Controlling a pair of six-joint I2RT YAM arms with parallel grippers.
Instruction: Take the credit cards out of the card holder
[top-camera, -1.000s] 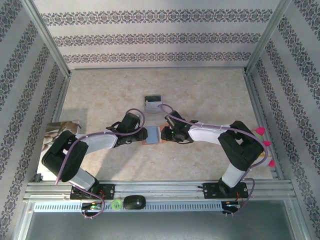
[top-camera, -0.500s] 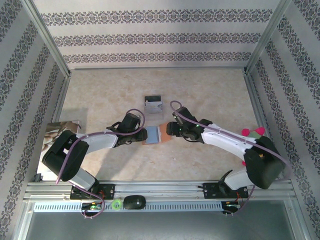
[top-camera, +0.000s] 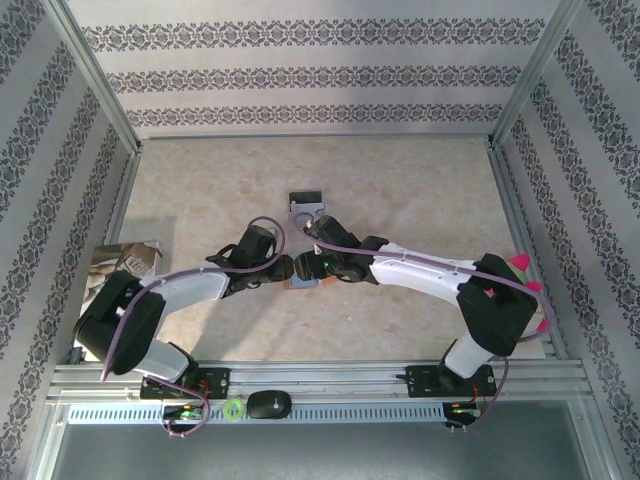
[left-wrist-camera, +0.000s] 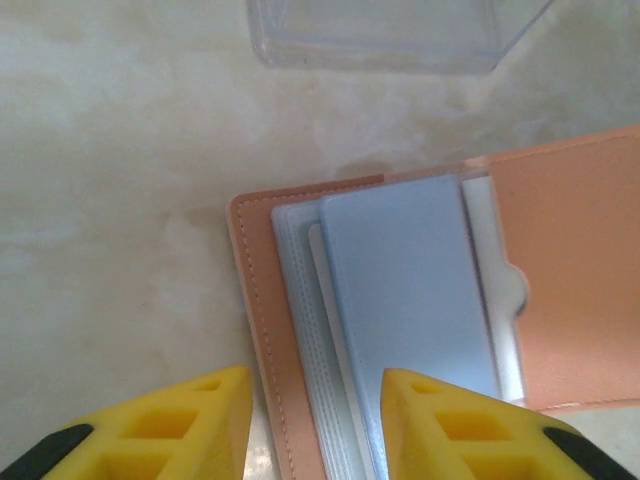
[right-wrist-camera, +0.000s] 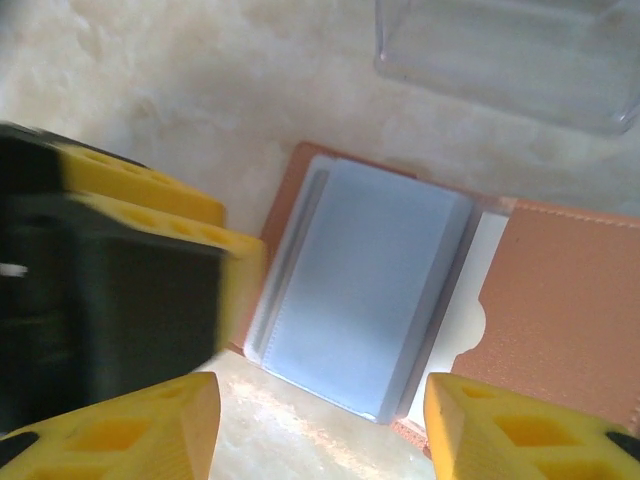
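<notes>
**Both grippers open over the open card holder at mid-table**

Your card holder (left-wrist-camera: 570, 260) lies opened flat on the table (top-camera: 420, 190), about midway between the left and right sides. It is on the near side of a clear plastic case (left-wrist-camera: 380, 30), close to it but apart from it. Its tan leather inner face is turned up. A stack of blue-grey cards (left-wrist-camera: 410, 280) sits in the left half, their right ends just short of the leather pocket of the right half.

Your left gripper (left-wrist-camera: 312, 400) reaches in from the left with its jaws partly open and nothing clamped between them. One yellow finger (left-wrist-camera: 190, 420) is over bare table, just left of the holder. The other is over the cards, so the holder's stitched left edge lies between the two. Whether either finger presses down, you cannot tell from these views.

Your right gripper (right-wrist-camera: 320, 400) comes in from the right and hangs over the same half. Its jaws are partly open and hold nothing. In its wrist view the left gripper's yellow fingertip sits at the holder's left edge.

A booklet (top-camera: 120, 262) lies at the table's left edge, well apart from the holder.
</notes>
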